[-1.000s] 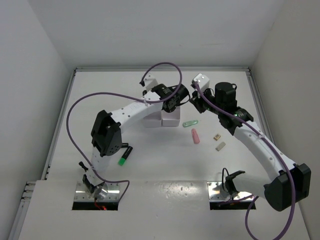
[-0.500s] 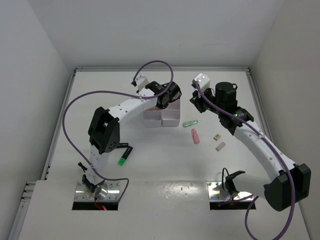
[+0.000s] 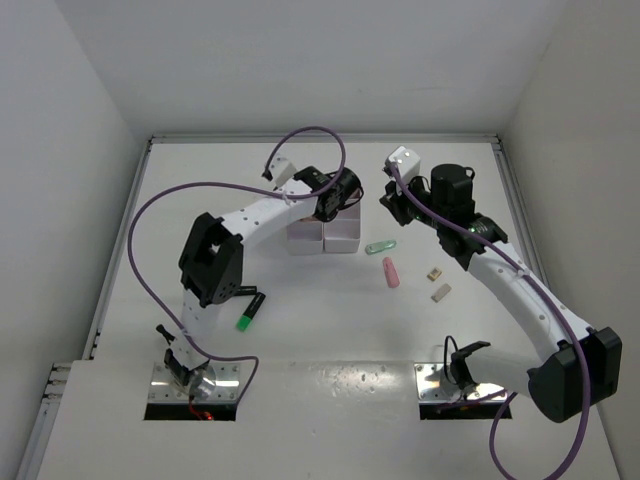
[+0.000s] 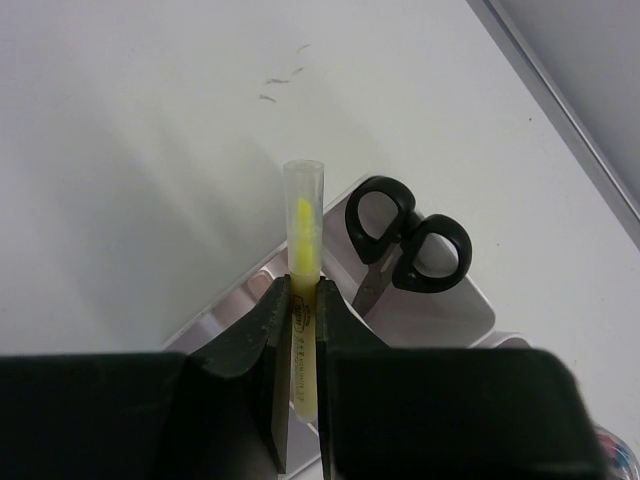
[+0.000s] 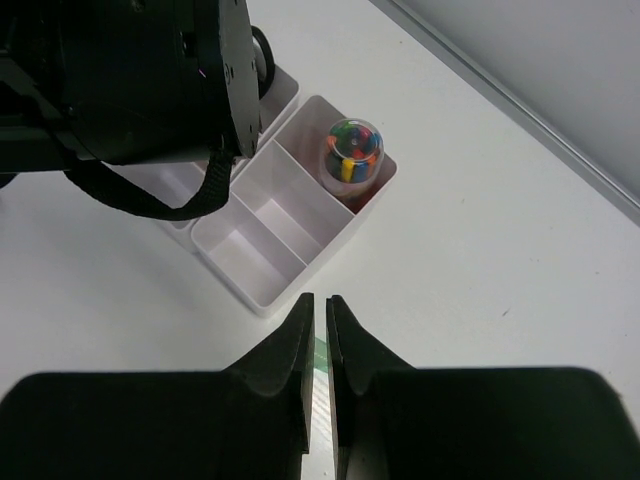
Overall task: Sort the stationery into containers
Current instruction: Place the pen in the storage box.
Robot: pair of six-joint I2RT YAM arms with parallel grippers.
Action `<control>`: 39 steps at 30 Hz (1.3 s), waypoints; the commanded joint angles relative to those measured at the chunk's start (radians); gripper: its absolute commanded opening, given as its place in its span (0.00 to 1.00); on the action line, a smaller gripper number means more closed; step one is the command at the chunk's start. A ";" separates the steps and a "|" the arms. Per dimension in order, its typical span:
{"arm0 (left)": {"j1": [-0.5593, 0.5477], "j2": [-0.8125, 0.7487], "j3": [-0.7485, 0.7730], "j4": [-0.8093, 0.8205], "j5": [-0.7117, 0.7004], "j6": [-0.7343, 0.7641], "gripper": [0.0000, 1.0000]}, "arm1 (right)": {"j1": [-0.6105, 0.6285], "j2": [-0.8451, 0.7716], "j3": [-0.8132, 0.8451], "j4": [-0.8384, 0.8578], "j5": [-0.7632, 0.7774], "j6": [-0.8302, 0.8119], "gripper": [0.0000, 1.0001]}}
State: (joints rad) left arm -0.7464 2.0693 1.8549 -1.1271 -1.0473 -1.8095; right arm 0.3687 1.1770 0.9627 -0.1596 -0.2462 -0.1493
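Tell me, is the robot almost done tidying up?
Not yet. The scissors and a tube already sit in the boxes. The left claw holds a yellow stick over a box. Left to do, out on the table: the clip, pink eraser, two beige blocks and green highlighter.

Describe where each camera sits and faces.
Top external: above, behind the bases, facing down on the white table; left arm, right arm show.
Left wrist: behind left fingers gripping a thin yellow stick, facing down at black-handled scissors.
Right wrist: behind right fingers, facing down at a white three-compartment plastic box.
Shared: top and right wrist show that box.
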 commanded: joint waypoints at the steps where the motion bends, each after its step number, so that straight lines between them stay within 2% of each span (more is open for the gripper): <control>1: -0.005 0.011 -0.005 -0.017 -0.042 -0.053 0.00 | -0.005 -0.025 0.002 0.032 -0.001 0.008 0.10; 20: -0.005 0.077 0.004 0.001 -0.003 -0.093 0.01 | -0.014 -0.034 -0.007 0.032 -0.010 0.008 0.11; 21: -0.005 0.077 0.004 0.001 -0.003 -0.093 0.04 | -0.023 -0.034 -0.007 0.032 -0.010 0.008 0.11; 25: -0.005 0.077 0.004 -0.010 0.006 -0.115 0.27 | -0.024 -0.034 -0.007 0.032 -0.010 0.008 0.11; 27: -0.005 0.077 0.004 -0.020 0.006 -0.116 0.34 | -0.024 -0.034 -0.007 0.032 -0.010 0.008 0.11; 29: -0.005 0.077 0.004 -0.020 0.006 -0.116 0.45 | -0.024 -0.034 -0.007 0.032 -0.010 0.008 0.11; 31: -0.005 0.066 0.013 -0.029 0.006 -0.116 0.49 | -0.024 -0.034 -0.007 0.032 -0.010 0.008 0.11; 35: -0.024 0.025 0.023 -0.039 0.006 -0.116 0.49 | -0.024 -0.034 -0.007 0.032 -0.010 0.008 0.11; 36: -0.036 0.011 0.023 -0.039 -0.005 -0.100 0.49 | -0.024 -0.034 -0.007 0.032 -0.010 0.008 0.12; 38: -0.060 -0.024 0.032 -0.039 -0.016 -0.077 0.44 | -0.024 -0.045 -0.007 0.032 -0.010 0.008 0.25; 39: -0.061 -0.070 0.032 -0.039 -0.031 -0.056 0.43 | -0.024 -0.045 -0.007 0.019 0.001 -0.002 0.47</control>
State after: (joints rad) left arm -0.7689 2.1300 1.8538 -1.1458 -1.0351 -1.8954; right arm 0.3489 1.1656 0.9565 -0.1608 -0.2462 -0.1444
